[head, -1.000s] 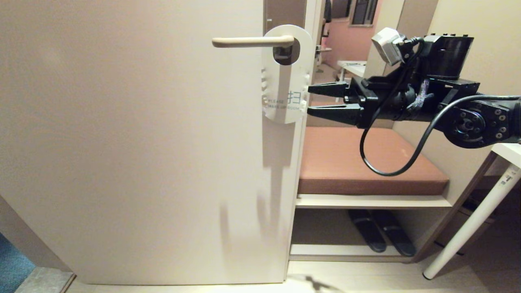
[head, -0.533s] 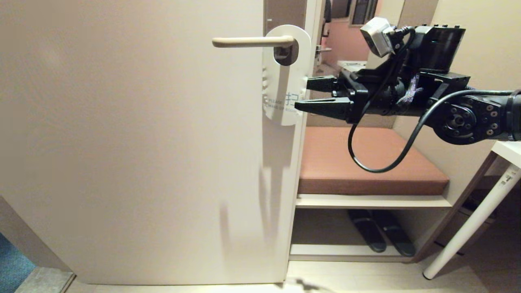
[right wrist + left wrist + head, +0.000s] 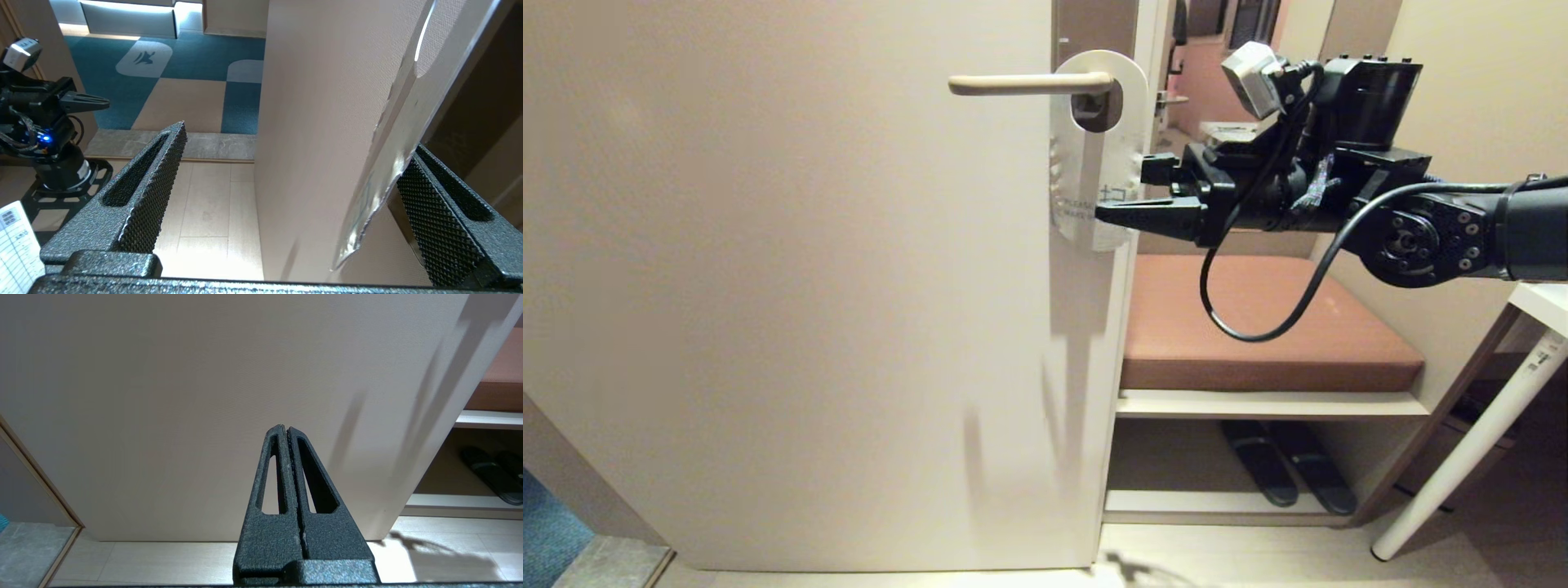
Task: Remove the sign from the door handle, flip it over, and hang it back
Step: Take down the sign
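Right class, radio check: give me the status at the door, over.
Right claw open, straddling the sign's lower end. Left claw shut, parked low by the door. Sign hanging on the door handle, white face out. Nothing in the way.

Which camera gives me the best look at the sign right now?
The head view: the whole sign shows there, hanging by its hole on the door handle, with the open right gripper at its lower end. The right wrist view shows only its lower part edge-on between the fingers. The left wrist view shows none of it.
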Available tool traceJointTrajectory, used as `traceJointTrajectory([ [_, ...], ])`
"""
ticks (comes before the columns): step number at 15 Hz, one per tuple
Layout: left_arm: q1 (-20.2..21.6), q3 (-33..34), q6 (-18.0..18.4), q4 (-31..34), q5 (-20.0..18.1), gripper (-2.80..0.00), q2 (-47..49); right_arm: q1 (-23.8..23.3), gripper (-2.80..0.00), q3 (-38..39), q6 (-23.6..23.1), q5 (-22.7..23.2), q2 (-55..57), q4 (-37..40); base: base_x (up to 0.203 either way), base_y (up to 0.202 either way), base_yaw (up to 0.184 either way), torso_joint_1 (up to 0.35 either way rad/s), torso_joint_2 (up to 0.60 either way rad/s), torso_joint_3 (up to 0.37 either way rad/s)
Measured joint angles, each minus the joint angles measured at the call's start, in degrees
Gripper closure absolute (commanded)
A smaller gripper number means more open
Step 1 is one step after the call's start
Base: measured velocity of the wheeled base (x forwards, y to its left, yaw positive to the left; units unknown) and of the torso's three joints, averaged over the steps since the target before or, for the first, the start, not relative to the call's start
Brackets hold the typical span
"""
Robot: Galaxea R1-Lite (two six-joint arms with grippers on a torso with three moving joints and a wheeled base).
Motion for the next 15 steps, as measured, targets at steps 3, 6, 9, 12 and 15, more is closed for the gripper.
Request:
traceJointTrajectory([
  [3,0.00,0.00,0.02,0.02,0.02,0.00,0.00,-0.02,-2.80,-0.66,0.30,-1.26,1.12,0.00,0.000,0.000,0.000,0.000,0.00,0.000],
  [6,0.00,0.00,0.02,0.00,-0.01,0.00,0.00,0.02,-2.80,-2.54,1.55,-2.94,2.58,0.16,0.000,0.000,0.000,0.000,0.00,0.000],
  [9,0.02,0.00,0.00,0.00,0.02,0.00,0.00,0.07,-2.80,-4.65,4.86,-2.99,3.92,0.07,0.000,0.000,0.000,0.000,0.00,0.000],
  [12,0.00,0.00,0.02,0.00,0.00,0.00,0.00,0.07,-2.80,-5.34,5.03,-2.99,4.99,0.02,0.000,0.000,0.000,0.000,0.00,0.000],
  [15,0.00,0.00,0.04,0.00,0.00,0.00,0.00,0.14,-2.80,-5.49,4.60,-2.92,5.63,-1.30,0.000,0.000,0.000,0.000,0.00,0.000],
])
